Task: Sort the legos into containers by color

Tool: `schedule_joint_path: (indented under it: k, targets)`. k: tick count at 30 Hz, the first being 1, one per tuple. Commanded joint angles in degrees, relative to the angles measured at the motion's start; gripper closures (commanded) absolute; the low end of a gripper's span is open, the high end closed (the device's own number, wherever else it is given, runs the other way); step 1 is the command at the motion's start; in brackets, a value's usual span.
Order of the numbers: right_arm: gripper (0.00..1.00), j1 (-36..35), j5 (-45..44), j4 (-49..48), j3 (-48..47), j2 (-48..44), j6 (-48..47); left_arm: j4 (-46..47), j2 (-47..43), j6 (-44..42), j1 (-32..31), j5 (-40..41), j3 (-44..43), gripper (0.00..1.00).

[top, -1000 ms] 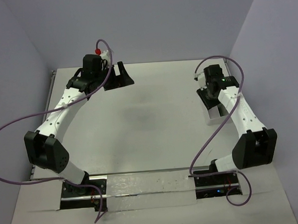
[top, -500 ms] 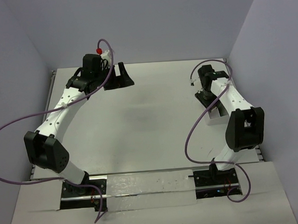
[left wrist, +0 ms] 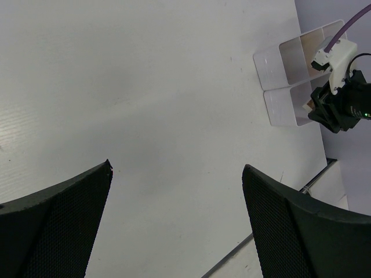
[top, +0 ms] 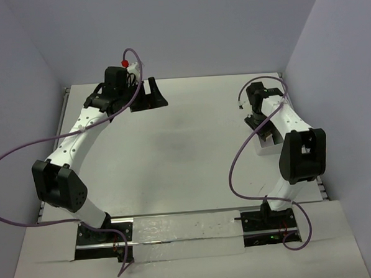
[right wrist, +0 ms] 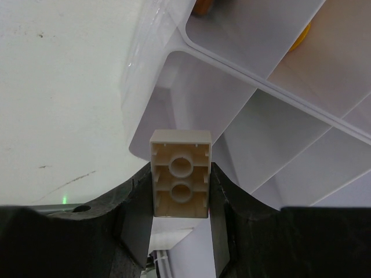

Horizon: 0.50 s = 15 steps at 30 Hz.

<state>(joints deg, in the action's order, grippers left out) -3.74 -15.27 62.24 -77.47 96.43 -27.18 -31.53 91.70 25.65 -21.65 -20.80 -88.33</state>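
Right wrist view: the right tool point(right wrist: 180, 200) is clamped on a white brick point(right wrist: 180, 174), with one finger point(right wrist: 134, 202) pressed against each long side. The brick's hollow underside, with its two round tubes, faces the camera. The brick hangs at the tray point(right wrist: 149, 72), over the corner compartment nearest the tool. This view does not show whether the brick touches a wall or the floor of that compartment. An orange brick point(right wrist: 202, 6) shows in the compartment beyond, cut off by the top edge of the picture. A yellow brick point(right wrist: 301, 35) peeks out by a divider further right, and which compartment holds it cannot be told.

In the top view, the right arm point(top: 294, 130) is folded over the tray, covering most of it, with the tool pointing down into it. The left tool point(top: 145, 99) is well apart from the tray, on the far side of the table point(top: 193, 170) to the tray's left. Its jaws are spread wide and hold nothing.

The left wrist view shows the same: both black fingers point(left wrist: 58, 226) stand far apart over bare table, and the tray sits well off from them under the right arm.
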Motion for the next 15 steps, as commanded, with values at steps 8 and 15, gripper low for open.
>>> schedule_joint_path:
  k: [8,15]
  targets:
    - [0.6,0.66,-2.31,0.96,-3.39,1.31,-0.59,0.41,-0.83,-0.34,-0.15,-0.74,-2.55,0.01]
    - [0.41,0.67,-1.87,1.48,-3.64,1.3,-0.5,-0.03,-0.82,-0.61,-0.15,-0.46,-3.17,0.01]
